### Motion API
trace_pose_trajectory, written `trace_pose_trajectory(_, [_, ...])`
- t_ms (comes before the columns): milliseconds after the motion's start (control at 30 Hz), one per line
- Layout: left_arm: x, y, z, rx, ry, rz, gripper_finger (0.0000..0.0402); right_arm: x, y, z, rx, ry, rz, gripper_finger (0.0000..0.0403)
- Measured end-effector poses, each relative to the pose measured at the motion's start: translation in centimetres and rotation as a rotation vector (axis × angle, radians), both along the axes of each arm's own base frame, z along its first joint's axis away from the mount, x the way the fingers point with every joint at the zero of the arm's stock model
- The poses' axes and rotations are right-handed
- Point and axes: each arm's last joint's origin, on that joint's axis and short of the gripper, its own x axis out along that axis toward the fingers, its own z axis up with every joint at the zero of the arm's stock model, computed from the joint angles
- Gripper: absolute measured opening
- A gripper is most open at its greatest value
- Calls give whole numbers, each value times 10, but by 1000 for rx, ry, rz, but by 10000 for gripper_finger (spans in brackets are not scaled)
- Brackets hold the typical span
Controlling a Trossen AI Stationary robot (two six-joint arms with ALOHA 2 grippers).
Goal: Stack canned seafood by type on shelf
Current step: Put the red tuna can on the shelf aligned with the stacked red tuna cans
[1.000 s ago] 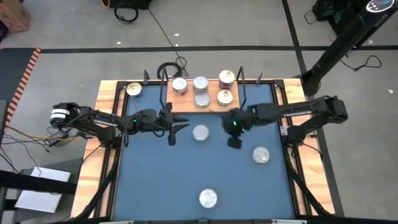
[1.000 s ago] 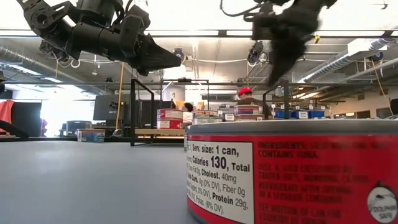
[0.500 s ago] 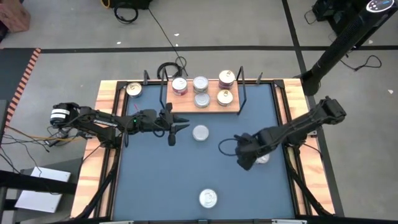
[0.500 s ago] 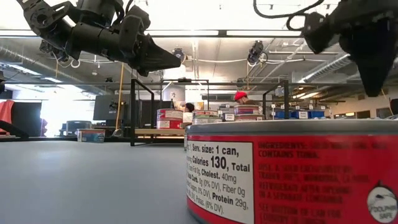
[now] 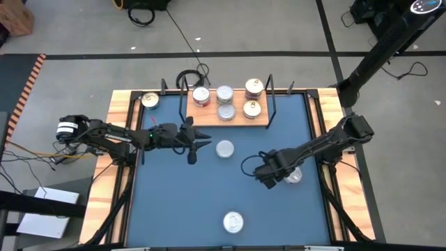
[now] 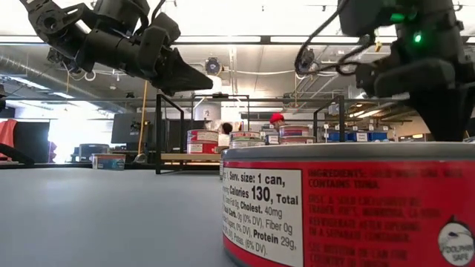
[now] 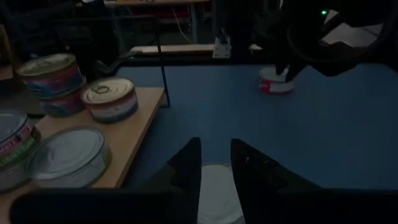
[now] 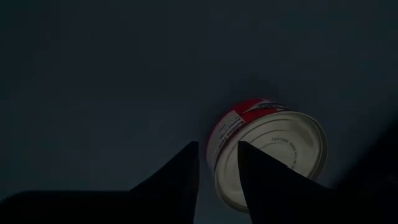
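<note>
The right gripper point(image 5: 270, 178), slightly parted and empty, half hides a tin point(image 5: 293, 175) on the blue worktop point(image 5: 174, 202); the left gripper point(image 5: 193, 148), likewise parted, hovers before the shelf point(image 5: 233, 120).

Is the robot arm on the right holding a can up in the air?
No. In the right wrist view the red-sided can stands on the blue table, beyond the right gripper, which holds nothing.

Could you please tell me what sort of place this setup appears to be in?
Probably a robotics lab or workshop: a blue table with a wooden rim stands on a grey floor with loose cables, and the low view shows exposed ceiling ducts and strip lights.
</note>
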Motion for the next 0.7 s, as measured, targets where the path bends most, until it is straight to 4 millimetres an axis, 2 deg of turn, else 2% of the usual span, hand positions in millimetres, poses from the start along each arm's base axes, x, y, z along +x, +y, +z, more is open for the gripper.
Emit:
trace_pose_trajectory(167, [-1,0,-3,-2,28,0,90,3,-1,-13,4,81,-14,119])
trace_pose_trajectory(333, [-1,0,-3,-2,32,0,90,5,-1,-20,8,81,2,111])
trace_pose_trajectory(700, [-1,0,-3,-5,36,1,90,-6,-4,-30,0,127,65,11])
